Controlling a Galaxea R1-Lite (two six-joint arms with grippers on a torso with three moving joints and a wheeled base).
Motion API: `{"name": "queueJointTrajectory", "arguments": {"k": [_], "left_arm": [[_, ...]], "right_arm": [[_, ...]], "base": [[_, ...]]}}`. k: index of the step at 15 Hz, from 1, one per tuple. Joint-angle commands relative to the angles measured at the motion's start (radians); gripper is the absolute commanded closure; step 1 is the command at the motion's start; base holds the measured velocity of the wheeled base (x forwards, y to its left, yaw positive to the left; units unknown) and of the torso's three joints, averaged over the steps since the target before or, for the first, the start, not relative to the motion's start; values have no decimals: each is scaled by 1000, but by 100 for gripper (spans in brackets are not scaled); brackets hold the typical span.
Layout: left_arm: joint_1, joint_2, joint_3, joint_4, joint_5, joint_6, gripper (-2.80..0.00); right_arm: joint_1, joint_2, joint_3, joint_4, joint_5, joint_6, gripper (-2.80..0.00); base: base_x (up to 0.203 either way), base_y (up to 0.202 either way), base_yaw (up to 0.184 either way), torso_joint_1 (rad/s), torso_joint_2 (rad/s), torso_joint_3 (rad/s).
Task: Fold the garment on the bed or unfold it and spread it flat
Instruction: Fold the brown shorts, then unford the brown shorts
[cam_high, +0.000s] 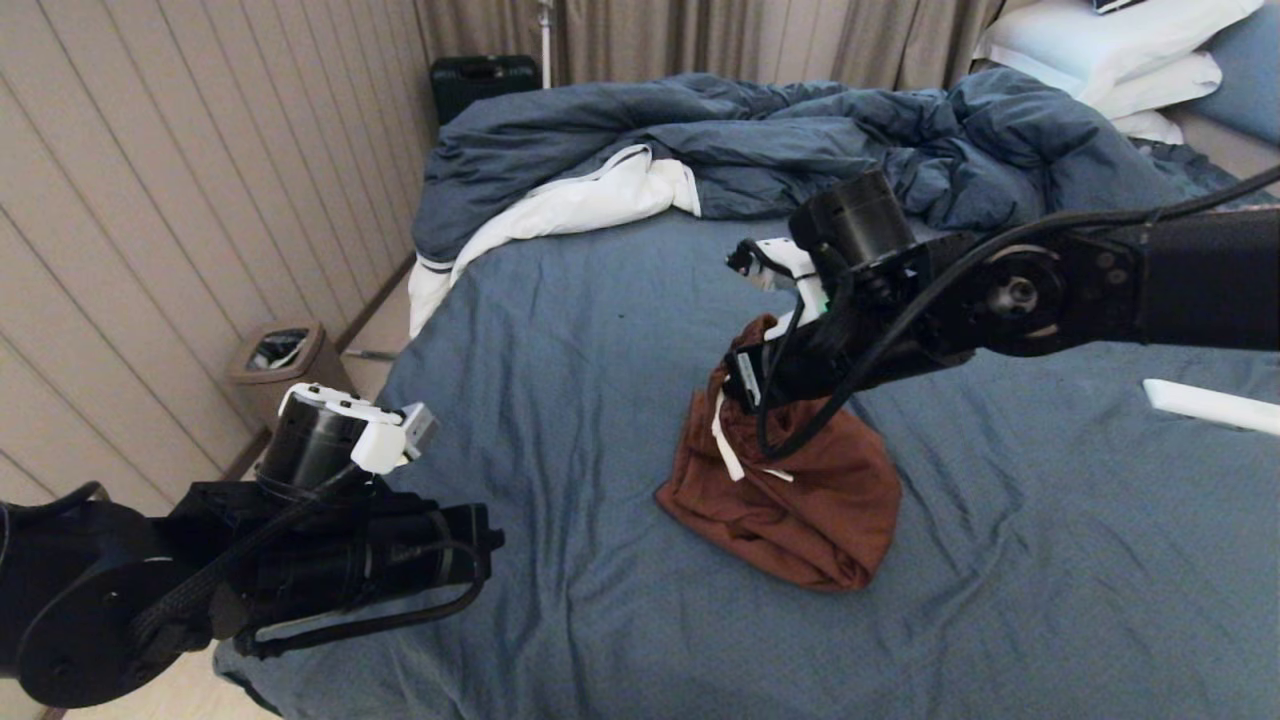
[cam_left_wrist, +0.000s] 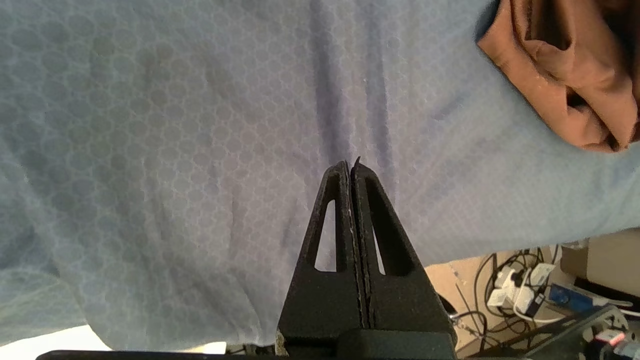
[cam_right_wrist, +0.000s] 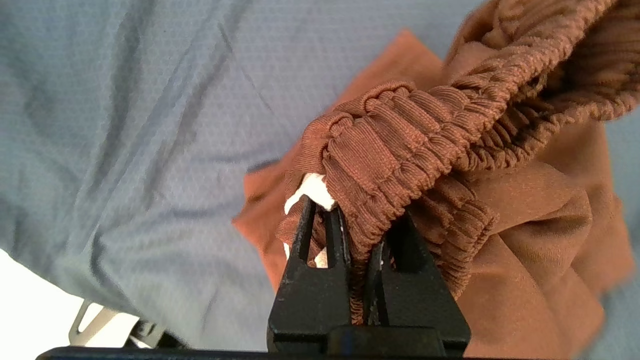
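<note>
While the right hand (cam_right_wrist: 356, 220) pinches the shorts' (cam_high: 800, 490) gathered waistband (cam_right_wrist: 400, 135) mid-bed (cam_high: 560, 400), the left hand (cam_left_wrist: 351, 167), clamped empty, hovers over bare sheet near the bed's edge.

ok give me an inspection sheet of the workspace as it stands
surface: bed with a wrinkled slate-blue sheet.
job's things: rust-brown shorts bunched in a heap, gathered waistband lifted, white drawstring hanging loose.
clutter: rumpled blue duvet with white lining across the far side; white pillows; a white flat object on the sheet at right.
grippers: right end effector shut on the waistband; left end effector shut, holding nothing, low at the bed's near left edge.
cables: black cable looped along the right arm.
surroundings: brown bin on the floor at left, panelled wall, curtains.
</note>
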Motion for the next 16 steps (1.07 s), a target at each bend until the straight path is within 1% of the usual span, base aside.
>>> {"name": "queueJointTrajectory", "arguments": {"k": [1,2,6,10,11,13,14,16], "left_arm": [[0,19,3,-6,1,-3,0],[0,20,3,-6,0,-3,0],[0,27,3,-6,-1,-3,0],[0,28,3,-6,-2,-3,0],[0,29,3,-6,-2,-3,0],[-1,33,3,-6,-2,-3,0],[-1,33,3,-6,-2,-3,0],[-1,22,3,-6,2,-3,0]], "right_arm": [[22,57,-29,6,0,-5,0],[29,59,-22,5,-2,-7,-280],[30,53,-16,5,-2,-36,-280],[19,6,-22,6,-5,-30,-280],[13,-25,-11,7,-13,-27,-280],[-14,-86,60,6,-33,-25,-280],[-27,-117,109,4,-38,-22,0],[-35,-194,193,1,-39,-12,0]], "base": [[0,0,0,0,0,0],[0,0,0,0,0,0],[0,0,0,0,0,0],[0,0,0,0,0,0],[0,0,0,0,0,0],[0,0,0,0,0,0],[0,0,0,0,0,0],[0,0,0,0,0,0]]}}
